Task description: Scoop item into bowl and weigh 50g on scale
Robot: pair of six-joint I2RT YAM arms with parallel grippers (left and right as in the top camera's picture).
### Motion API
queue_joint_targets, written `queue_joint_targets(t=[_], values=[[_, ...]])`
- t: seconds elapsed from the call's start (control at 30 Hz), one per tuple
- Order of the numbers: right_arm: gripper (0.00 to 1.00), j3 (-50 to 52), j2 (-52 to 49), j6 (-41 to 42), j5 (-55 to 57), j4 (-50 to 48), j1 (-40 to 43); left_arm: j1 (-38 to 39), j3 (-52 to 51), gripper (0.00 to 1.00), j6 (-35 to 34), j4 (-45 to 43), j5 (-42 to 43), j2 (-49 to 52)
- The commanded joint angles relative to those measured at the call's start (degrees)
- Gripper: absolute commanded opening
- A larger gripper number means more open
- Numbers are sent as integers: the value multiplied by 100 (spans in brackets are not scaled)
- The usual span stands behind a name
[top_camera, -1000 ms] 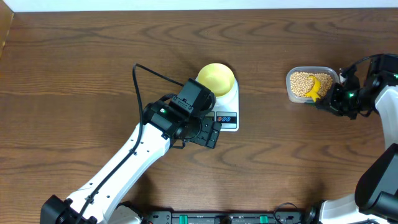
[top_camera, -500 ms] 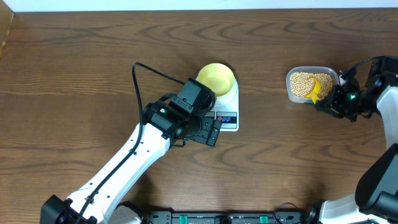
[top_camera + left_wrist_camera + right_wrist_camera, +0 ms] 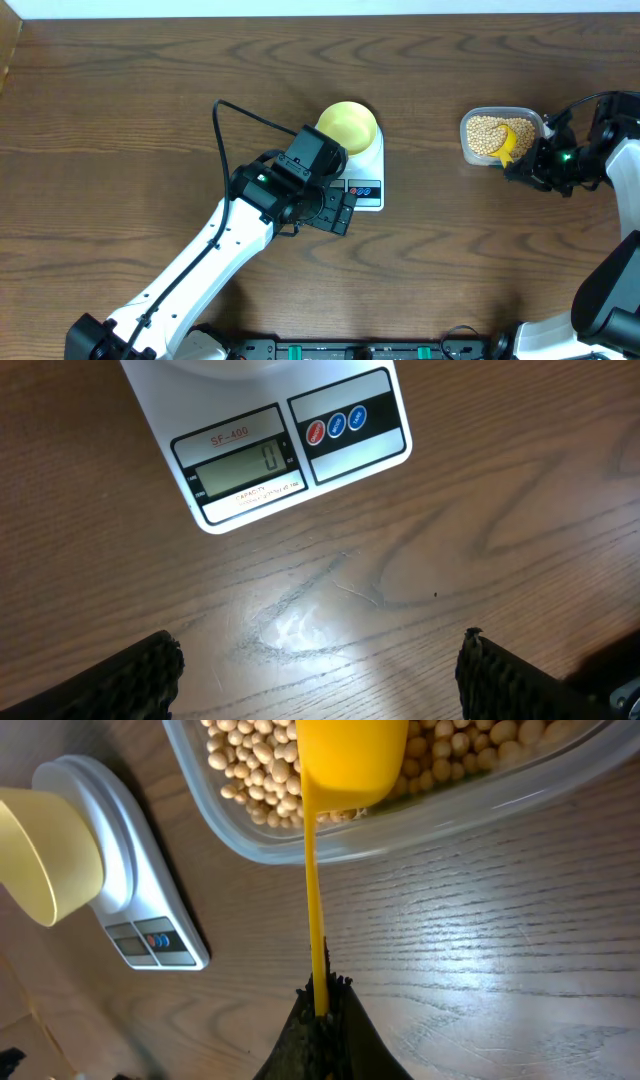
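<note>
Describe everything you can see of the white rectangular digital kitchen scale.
The white plastic-looking kitchen scale lies flat on the brown wooden table. Its corners are rounded. The front panel has a grey display reading 0 under a red SF-400 label, and beside it one red and two blue round buttons. A small round pale-yellow bowl sits on its platform. The open left hand hovers in front, not touching it.

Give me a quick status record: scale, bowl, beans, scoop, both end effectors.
scale: white, on table, display reads 0
bowl: pale yellow, on the scale platform, no beans seen inside
beans: in the clear tub, right of the scale
scoop: yellow, head down in the tub
right end effector: shut on the scoop handle
left end effector: open, holding nothing, in front of the scale
</note>
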State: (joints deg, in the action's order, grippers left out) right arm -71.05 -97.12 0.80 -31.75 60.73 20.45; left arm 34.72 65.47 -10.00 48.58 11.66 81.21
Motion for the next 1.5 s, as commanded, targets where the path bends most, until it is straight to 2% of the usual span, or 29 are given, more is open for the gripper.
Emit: queue_joint_targets(t=[0.0,0.53,1.0,1.47], values=[[1,66,-44,-223,-254,111,35,9,11,90,122,-7,-79,-85],[1,66,-44,-420,-492,50,225,9,11,90,122,-2,-76,-85],[1,66,-44,-780,-1541,57,614,9,11,90,120,-2,-76,-85],[1,66,-44,-894,-1547,-4,761,9,11,90,122,-2,-76,-85]])
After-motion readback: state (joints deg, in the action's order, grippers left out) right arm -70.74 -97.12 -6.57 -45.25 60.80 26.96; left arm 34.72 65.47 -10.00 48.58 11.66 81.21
